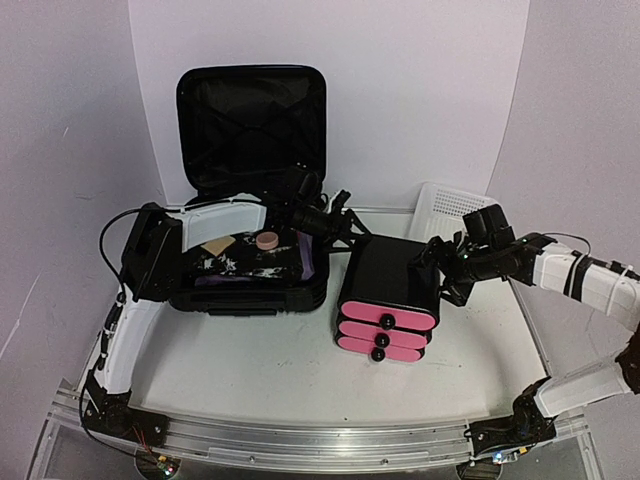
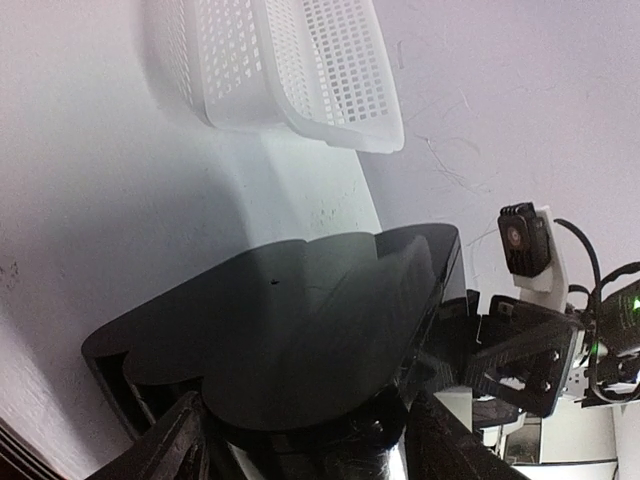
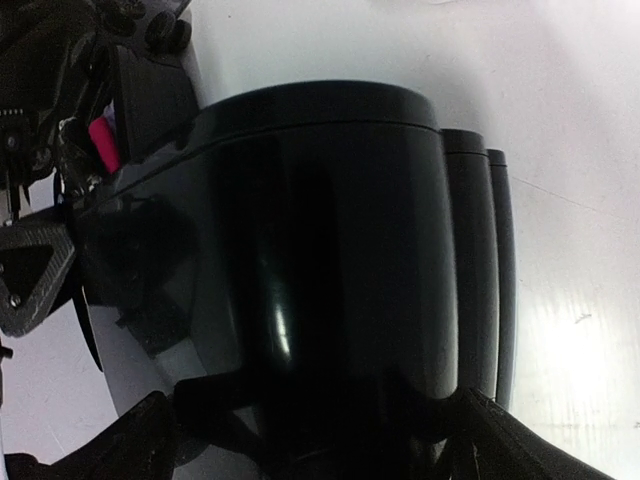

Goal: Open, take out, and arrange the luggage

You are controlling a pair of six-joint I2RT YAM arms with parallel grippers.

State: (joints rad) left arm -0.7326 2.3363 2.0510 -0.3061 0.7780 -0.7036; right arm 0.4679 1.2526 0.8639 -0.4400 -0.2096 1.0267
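Luggage (image 1: 250, 150) contents: partly under the left arm (image 1: 215, 220), items indistinct. Basket (image 1: 442, 205): mostly behind the right gripper (image 1: 440, 262) (top cropped in the left wrist view). Drawer box (image 3: 320, 250) — base cropped, finger contact unclear.

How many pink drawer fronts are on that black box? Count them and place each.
3, stacked on the black drawer box's near face: top front, middle front, bottom front. None appears hidden.
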